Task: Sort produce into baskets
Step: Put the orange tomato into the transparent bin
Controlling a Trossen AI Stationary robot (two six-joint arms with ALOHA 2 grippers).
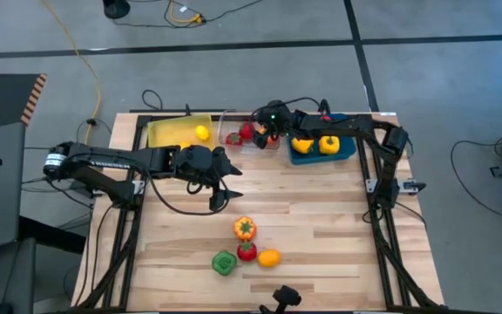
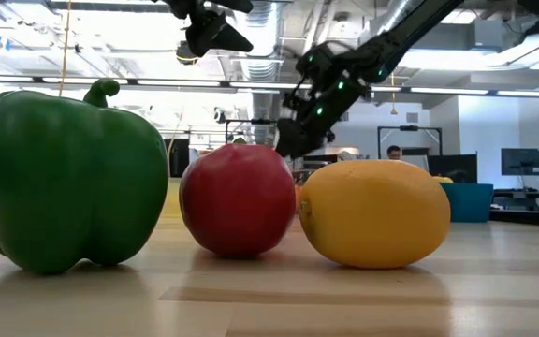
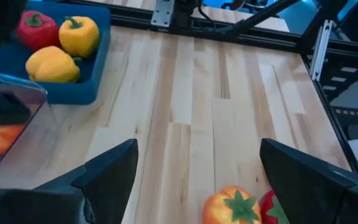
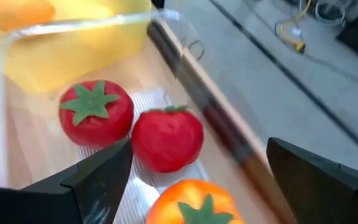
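Note:
My right gripper (image 1: 265, 133) (image 4: 199, 149) is open, above the clear basket (image 1: 234, 122) at the far edge. In that basket lie two red green-topped tomatoes (image 4: 96, 112) (image 4: 167, 137) and an orange green-topped fruit (image 4: 194, 202), which sits under the gap between the fingers without touching them. My left gripper (image 1: 230, 187) (image 3: 197, 180) is open and empty above mid-table. An orange pepper (image 1: 245, 228), a green pepper (image 1: 224, 262), a red tomato (image 1: 247, 251) and an orange-yellow citrus (image 1: 269, 257) rest on the table near the front.
The yellow basket (image 1: 168, 133) at the far left holds a lemon (image 1: 201, 133). The blue basket (image 1: 347, 150) at the far right holds yellow peppers (image 3: 53, 65) and a red one (image 3: 37, 29). Bare wood lies between the baskets and the front group.

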